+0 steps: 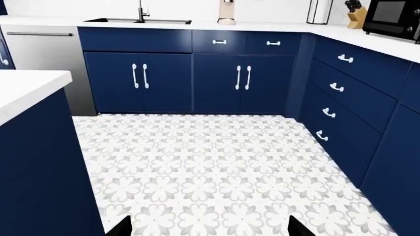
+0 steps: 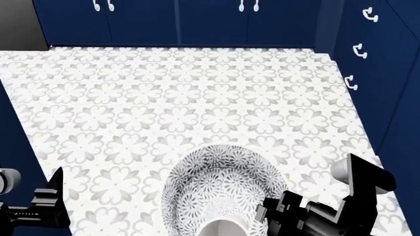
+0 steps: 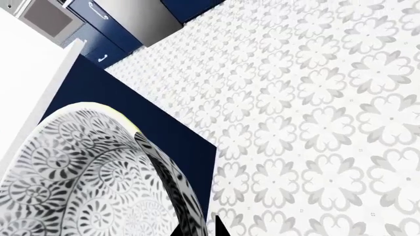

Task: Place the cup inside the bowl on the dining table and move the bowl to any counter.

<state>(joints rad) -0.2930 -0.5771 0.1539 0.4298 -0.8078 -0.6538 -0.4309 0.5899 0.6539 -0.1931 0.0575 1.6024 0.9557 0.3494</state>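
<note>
The right jaws [image 3: 196,228] pinch the bowl [image 2: 220,191] by its rim wall, carrying it above the tiled floor [image 2: 196,108] with the cup [image 2: 222,229] sitting inside. Glazed, rigid and breakable, it likely tips easily from a one-sided hold. The left jaws [image 1: 208,227] hang released and empty, facing the tiled floor and navy cabinets.

lighting: bright, even | shadows: faint | focus: sharp | glare: none

the bowl [image 2: 220,189] and the cup [image 2: 222,228] inside it are cut off by the head view's lower edge. the right gripper [image 2: 279,219] is partly out of frame, its jaw state unreadable. only two dark fingertips [image 1: 121,227] of the left gripper show in its wrist view.
</note>
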